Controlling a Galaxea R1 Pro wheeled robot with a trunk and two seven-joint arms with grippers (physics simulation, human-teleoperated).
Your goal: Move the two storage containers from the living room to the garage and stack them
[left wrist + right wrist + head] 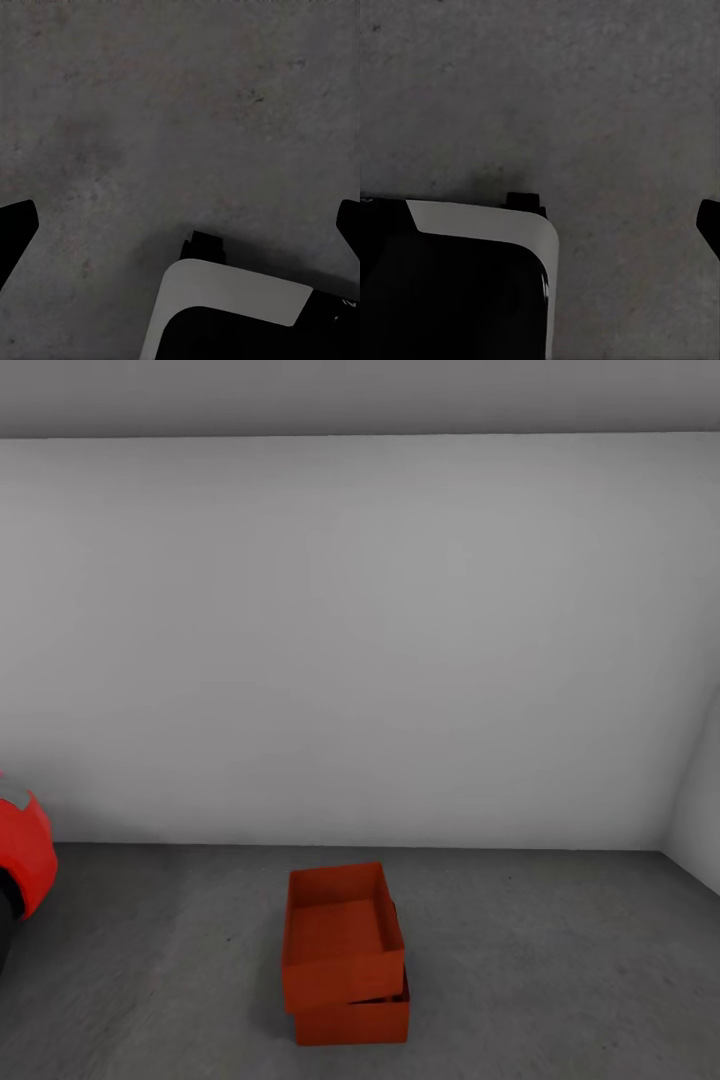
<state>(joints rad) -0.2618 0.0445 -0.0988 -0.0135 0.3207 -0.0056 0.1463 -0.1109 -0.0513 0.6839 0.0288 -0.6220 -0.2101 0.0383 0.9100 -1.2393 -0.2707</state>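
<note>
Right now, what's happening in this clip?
Nothing is being handled. Two orange-red storage containers sit stacked on the dark grey garage floor near the pale wall: the upper container rests on the lower container, twisted a little out of line with it. A red car pokes in at the left edge. Both wrist cameras look down at bare concrete; the left tool is open and holds nothing.

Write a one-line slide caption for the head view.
Two orange-red storage containers stacked slightly askew on the garage's grey concrete floor before a plain pale wall, a red car at the left edge.
</note>
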